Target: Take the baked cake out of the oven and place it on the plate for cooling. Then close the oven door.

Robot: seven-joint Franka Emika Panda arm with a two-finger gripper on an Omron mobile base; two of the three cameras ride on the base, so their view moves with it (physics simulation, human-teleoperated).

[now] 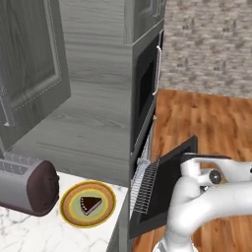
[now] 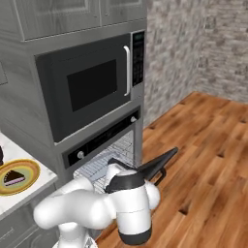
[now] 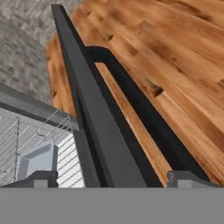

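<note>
Resting on the plate, the cake sits on the pale green centre, a small dark wedge well inside the yellow-orange rim. The plate lies on a white marbled bench, near its right edge, with a grey toaster just beside it to the left. In the right base view the plate and cake appear at the far left on the same bench.

The oven is built into a tall grey wood-grain cabinet, under a black microwave. The oven door stands partly open, tilted out from the cavity, and a wire rack shows in the gap.

The tool is released, its jaws spread wide, one tip on each side of the door's top edge. From the hand view the bar handle runs along the outer face of the door, with the rack on the inner side.

The floor is warm brown wood planks, and a grey stone-brick wall closes the room behind.
</note>
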